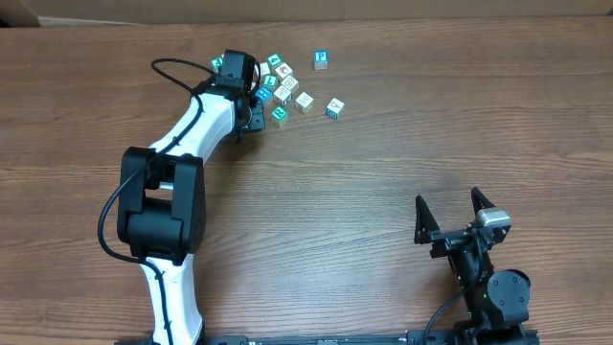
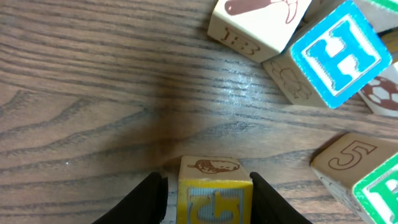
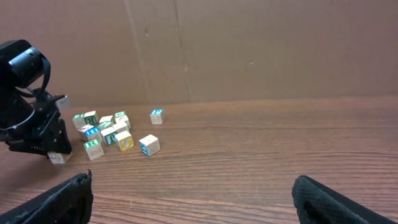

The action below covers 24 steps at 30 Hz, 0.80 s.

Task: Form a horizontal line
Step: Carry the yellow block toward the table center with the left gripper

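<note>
We are looking at a brown wooden table (image 1: 383, 172) with dark, wavy grain. Behind it a plain cardboard wall (image 3: 249, 50) is closing the scene, creased in a few places and without print.

The letter blocks (image 1: 287, 86) are lying in a loose cluster at the far side of the table, left of centre. Two of them are sitting a little apart to the right. They are not making a line.

The left gripper (image 2: 208, 190) is reaching at the left edge of this cluster. Its two black fingers are open on either side of a yellow block (image 2: 211, 167) – an acorn is drawn on the top face, and the blue-framed letter on the front face is cut off, so we cannot read it. Near it we are reading a white "H" on a blue block (image 2: 339, 53) and a brown "5" on a pale block (image 2: 351, 155).

The right gripper (image 1: 450, 206) is resting near the front right of the table, well apart from the blocks – its fingers are spread wide and are holding nothing.
</note>
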Available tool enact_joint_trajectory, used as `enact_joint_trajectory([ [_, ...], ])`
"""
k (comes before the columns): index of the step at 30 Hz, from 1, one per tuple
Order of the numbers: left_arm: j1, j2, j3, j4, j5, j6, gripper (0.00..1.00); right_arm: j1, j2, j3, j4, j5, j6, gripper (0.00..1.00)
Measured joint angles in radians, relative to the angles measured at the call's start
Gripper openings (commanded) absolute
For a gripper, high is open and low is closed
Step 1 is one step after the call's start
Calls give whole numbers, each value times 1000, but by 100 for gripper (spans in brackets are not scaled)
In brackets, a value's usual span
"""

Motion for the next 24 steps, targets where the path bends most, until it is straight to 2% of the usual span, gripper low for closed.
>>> enact_joint_trajectory([
  [7,0,-14,-2,-37,0,0,31,0,0,0,0,0,0,100],
  [11,0,-85,-5,-87,-3,0,30,0,0,0,0,0,0,100],
  [19,0,-314,-5,-275,-3,-12,27,0,0,0,0,0,0,100],
  [24,-6,-381,-5,-410,-2,-20,26,0,0,0,0,0,0,100],
])
